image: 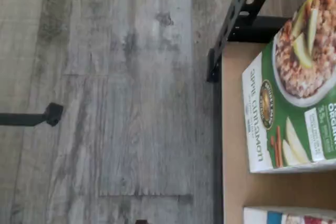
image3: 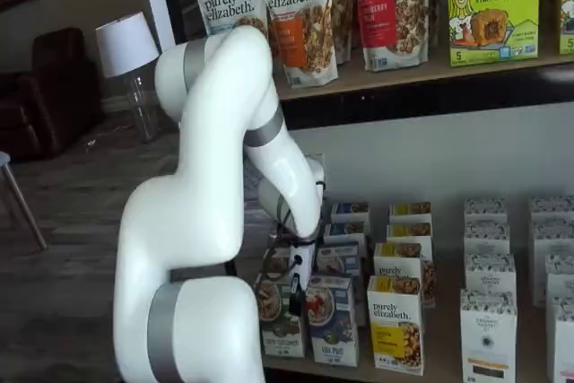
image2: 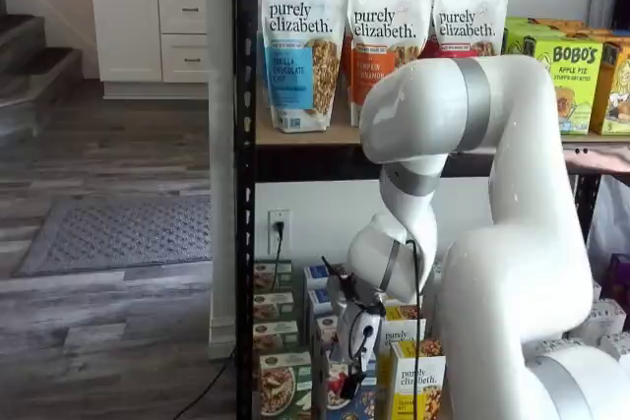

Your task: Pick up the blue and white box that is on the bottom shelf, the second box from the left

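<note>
wrist cam: looks down, close | shelf cams: frontal, share bottom shelf (image3: 502, 361)

Glossy white rounded arm (image3: 215, 177), grey joint bands, seemingly black cable (image2: 414, 282) alongside.

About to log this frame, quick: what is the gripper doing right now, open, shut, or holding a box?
Gripper: cannot be told from the fingers as seen; it hangs in front of the blue and white box, and no box is seen gripped.
</note>
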Robot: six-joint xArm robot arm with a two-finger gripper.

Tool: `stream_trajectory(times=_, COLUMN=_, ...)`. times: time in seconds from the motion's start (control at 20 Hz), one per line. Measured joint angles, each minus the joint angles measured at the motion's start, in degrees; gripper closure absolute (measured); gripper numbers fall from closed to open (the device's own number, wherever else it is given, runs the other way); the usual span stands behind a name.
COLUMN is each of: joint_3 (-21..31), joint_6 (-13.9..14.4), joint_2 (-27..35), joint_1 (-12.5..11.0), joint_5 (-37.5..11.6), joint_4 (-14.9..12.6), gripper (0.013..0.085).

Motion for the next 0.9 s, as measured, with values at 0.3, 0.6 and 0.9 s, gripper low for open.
stream_trajectory(times=0.3, joint_3=0.3, joint_6=-5.1, joint_2=0.2, joint_1=0.4, joint_5=-2.5, joint_4=6.0, gripper=0.013)
stream_trajectory(times=0.6, joint_3=0.5, joint_6=-11.1, joint_2=0.2, joint_1=0.5, joint_5=-4.9, joint_4=12.4, gripper=0.013)
stream_trajectory(times=0.9, joint_3=-0.2, joint_6=-12.7, joint_2=0.6, joint_1=-0.4, joint_5=-5.0, joint_4=13.4, gripper=0.013)
